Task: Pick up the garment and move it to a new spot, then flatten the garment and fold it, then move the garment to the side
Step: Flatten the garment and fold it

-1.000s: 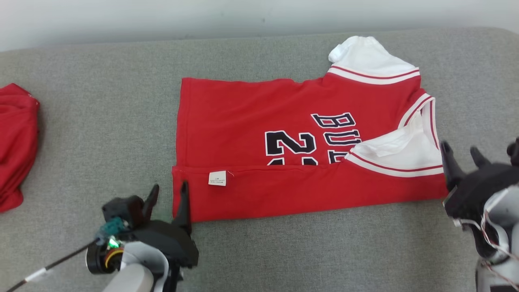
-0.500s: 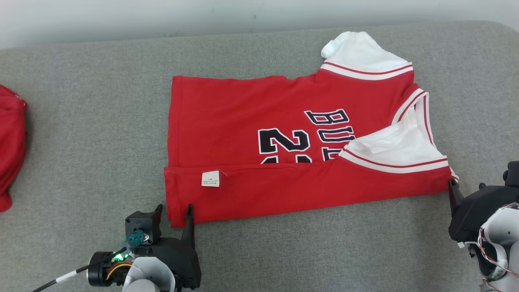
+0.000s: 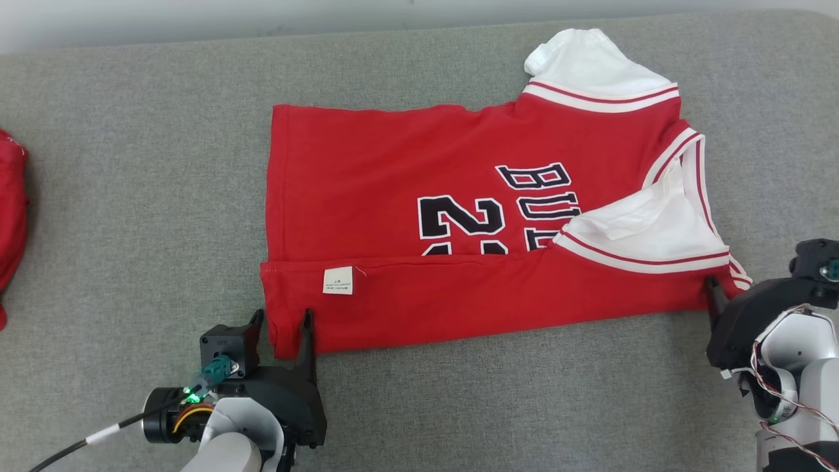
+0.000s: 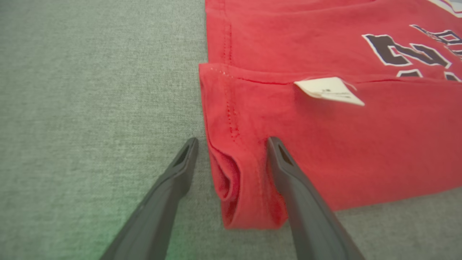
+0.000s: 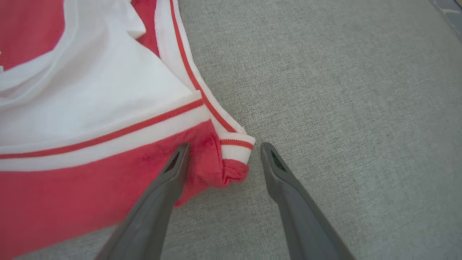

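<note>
The jersey (image 3: 406, 164) lies flat in the middle of the head view on the grey cloth-covered counter (image 3: 151, 164), with its near strip folded up over the lower part of the black number. The flap's edge runs straight across, and a white tag (image 3: 337, 280) sits on it.

My left end effector (image 3: 282, 316) is spread open astride the jersey's lower left corner. In the left wrist view one finger rests on the red cloth and the other on bare counter just beside the hem.

My right end effector (image 5: 224, 146) is also spread wide and grips nothing. It brackets the striped corner at the lower right.

Bare counter stretches along the bottom between my arms. There is a broad clear stretch at the left, up to another red cloth (image 3: 10, 216) at the frame's edge. The white sleeve (image 3: 583, 65) at the upper right comes near the counter's far edge.
</note>
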You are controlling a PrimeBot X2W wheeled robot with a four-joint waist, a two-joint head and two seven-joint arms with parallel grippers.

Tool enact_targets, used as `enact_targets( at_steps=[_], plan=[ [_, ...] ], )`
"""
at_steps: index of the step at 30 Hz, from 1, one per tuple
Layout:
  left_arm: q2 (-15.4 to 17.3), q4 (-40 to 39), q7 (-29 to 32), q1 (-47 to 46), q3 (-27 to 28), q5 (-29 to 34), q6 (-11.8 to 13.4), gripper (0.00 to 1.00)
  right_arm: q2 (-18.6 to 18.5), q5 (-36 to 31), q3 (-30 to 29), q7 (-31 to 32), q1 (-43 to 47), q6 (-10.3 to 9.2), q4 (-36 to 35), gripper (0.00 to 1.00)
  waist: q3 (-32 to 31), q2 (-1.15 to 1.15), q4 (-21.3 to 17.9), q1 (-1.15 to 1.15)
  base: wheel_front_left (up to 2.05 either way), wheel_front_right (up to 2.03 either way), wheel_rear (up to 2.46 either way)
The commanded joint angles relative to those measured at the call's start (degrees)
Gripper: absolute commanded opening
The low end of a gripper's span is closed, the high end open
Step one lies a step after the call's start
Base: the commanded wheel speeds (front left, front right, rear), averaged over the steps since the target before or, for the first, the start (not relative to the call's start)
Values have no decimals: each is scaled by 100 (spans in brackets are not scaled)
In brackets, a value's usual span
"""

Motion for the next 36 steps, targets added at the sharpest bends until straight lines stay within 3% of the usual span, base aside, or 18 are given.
enact_targets(
  at_steps=[1, 6, 7, 8, 9, 10, 20, 30, 36],
  plan=[
    [-34, 213, 193, 58, -96, -77, -46, 100, 5, -92, 10, 85, -50, -13, 36, 100, 26, 0, 4, 0, 0, 0, 0],
    [-98, 213, 517, 161, -198, -200, -32, 100, -15, -201, -26, 493, -86, -13, 237, 100, 72, 0, 46, 0, 0, 0, 0],
    [-101, 216, 621, 200, -230, -250, -44, 95, -14, -198, -46, 563, -86, -13, 258, 100, 79, 0, 55, 0, 0, 0, 0],
    [-105, 213, 716, 237, -256, -299, -66, 55, -13, -170, -39, 619, -82, -13, 271, 100, 84, 0, 64, 0, 0, 0, 0],
    [-102, 207, 774, 262, -279, -313, -80, 37, -7, -130, -44, 669, -74, -13, 277, 79, 87, 0, 71, 0, 0, 0, 0],
    [-101, 199, 825, 290, -313, -318, -100, 0, -1, -88, -6, 666, -61, -13, 249, 0, 86, 0, 79, 0, 0, 0, 0],
    [40, -20, 824, 535, -186, -536, -105, 0, -57, 459, 85, 749, 487, -13, -531, 0, -264, 0, 210, 0, 0, 0, 0],
    [430, -813, 666, 1198, 27, -612, 248, 0, -22, 921, -97, 1375, 1711, -14, -2029, 0, -711, 0, 191, 0, 0, 0, 0],
    [578, -1217, 714, 1574, 52, -651, 461, 0, -4, 1131, -147, 1620, 2224, -15, -2309, 0, -800, 0, 168, 0, 0, 0, 0]
  ],
)
